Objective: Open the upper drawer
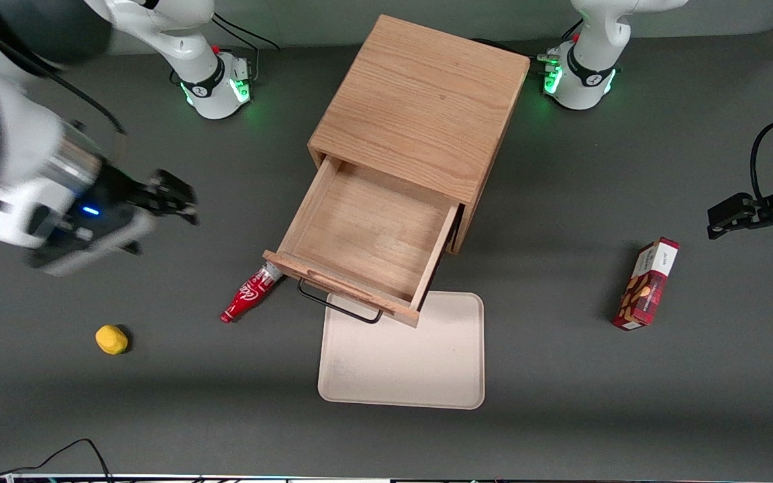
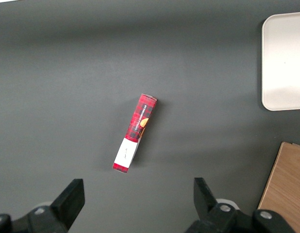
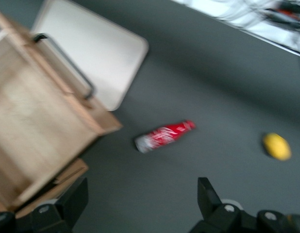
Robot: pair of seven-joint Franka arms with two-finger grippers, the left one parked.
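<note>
Now the hand (image 1: 170, 196), fingers spread wide and empty, hovers well apart from the pulled-out upper drawer (image 1: 366, 241).

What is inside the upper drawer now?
The upper drawer is pulled out and shows only its bare wooden bottom. The strip under the cabinet top stays hidden. The gripper is open, away toward the working arm's end.

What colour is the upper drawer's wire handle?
Black; the handle on the upper drawer shows best in the front view.
</note>
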